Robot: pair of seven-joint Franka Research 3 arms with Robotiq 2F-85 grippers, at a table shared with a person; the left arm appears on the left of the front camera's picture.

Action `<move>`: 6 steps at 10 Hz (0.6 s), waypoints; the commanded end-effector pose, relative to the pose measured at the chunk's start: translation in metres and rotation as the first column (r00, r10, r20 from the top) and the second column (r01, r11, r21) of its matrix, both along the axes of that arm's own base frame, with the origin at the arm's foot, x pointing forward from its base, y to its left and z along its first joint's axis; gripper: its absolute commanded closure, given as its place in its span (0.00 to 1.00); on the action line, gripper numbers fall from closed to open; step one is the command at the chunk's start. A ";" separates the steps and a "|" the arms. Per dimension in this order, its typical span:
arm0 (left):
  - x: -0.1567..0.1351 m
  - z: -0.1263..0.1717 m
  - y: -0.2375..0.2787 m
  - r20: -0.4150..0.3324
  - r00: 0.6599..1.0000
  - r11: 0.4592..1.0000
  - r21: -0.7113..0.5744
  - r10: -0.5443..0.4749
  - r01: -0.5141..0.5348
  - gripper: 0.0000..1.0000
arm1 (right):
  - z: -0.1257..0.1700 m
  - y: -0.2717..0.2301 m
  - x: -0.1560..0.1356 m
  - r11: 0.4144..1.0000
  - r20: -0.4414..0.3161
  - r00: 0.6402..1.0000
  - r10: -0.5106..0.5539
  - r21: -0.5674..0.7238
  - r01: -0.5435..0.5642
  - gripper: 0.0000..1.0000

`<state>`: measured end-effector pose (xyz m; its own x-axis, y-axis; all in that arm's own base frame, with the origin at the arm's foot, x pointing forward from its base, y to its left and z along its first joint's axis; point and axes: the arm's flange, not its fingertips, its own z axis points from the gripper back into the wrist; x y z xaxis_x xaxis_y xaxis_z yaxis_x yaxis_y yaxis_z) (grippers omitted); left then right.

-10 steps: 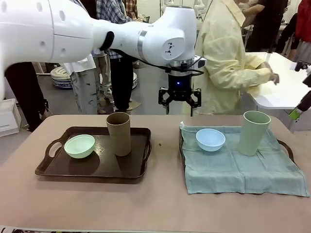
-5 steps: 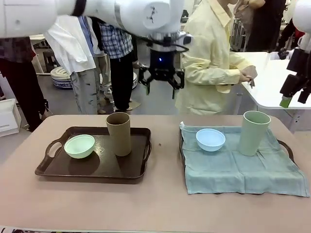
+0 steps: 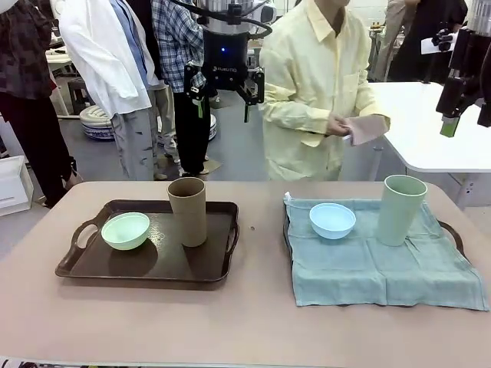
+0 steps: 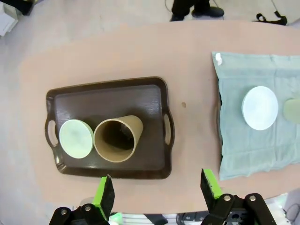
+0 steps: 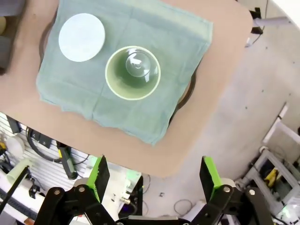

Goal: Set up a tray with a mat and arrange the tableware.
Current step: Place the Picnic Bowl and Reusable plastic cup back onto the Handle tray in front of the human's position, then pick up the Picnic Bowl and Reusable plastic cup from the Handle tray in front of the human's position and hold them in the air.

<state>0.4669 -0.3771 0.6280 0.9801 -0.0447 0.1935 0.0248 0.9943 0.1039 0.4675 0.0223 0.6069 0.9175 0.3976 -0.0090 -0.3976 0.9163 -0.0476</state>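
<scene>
**Brown L tray (image 3: 222, 261) bare under its ware; setup approx. half done**

L tray sits on the tabletop (image 3: 253, 322) w/ mint bowl (image 3: 126, 230) and brown tumbler (image 3: 188, 211) standing direct on the plastic. The bowl is just beside the tumbler, and no mat lies under them. R tray (image 3: 454, 234) is nearly covered by the teal mat (image 3: 360, 268); one handle and some rim show. On the mat, the blue bowl (image 3: 332, 220) is toward the far-left corner. The green tumbler (image 3: 401, 208) stands upright near it, not touching.

L hand (image 3: 223, 103) hangs high above the near side of the table. It is released, jaws wide, nothing btwn the pads. Its wrist view looks straight down on L tray.

R hand (image 3: 466, 119) hangs high at the right side, also released and empty. Its wrist view looks down into the green tumbler.

The person (image 3: 314, 92) at the far side holds a folded pinkish piece (image 3: 367, 128). Cloth or paper: cannot tell.

Assessment: R set looks complete, w/ mat laid and ware placed. L set is the step in hand, and it lacks a mat.

Next move calls for a second mat. Its source is not evident; poss. the person's piece. Bowl and tumbler would need to come off L tray first, else a mat can't lie flat.

The tumbler is tall on a narrow base, so grip mid-wall and lift straight up. The bowl wants a rim pinch. Main risk: tipping the tumbler on approach.
</scene>
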 end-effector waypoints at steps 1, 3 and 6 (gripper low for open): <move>0.000 -0.006 -0.006 -0.008 1.000 1.000 0.007 -0.028 0.028 0.03 | -0.015 -0.008 0.006 1.000 -0.011 1.000 0.000 0.003 0.000 0.00; 0.000 -0.006 -0.006 -0.008 1.000 1.000 0.007 -0.028 0.028 0.03 | -0.015 -0.008 0.006 1.000 -0.011 1.000 0.000 0.003 0.000 0.00; 0.000 -0.006 -0.006 -0.008 1.000 1.000 0.007 -0.028 0.028 0.03 | -0.015 -0.008 0.006 1.000 -0.011 1.000 0.000 0.003 0.000 0.00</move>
<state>0.4653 -0.3864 0.6189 0.9819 -0.0633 0.1784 0.0444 0.9932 0.1081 0.4746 0.0152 0.5930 0.9217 0.3868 -0.0299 -0.3877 0.9211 -0.0349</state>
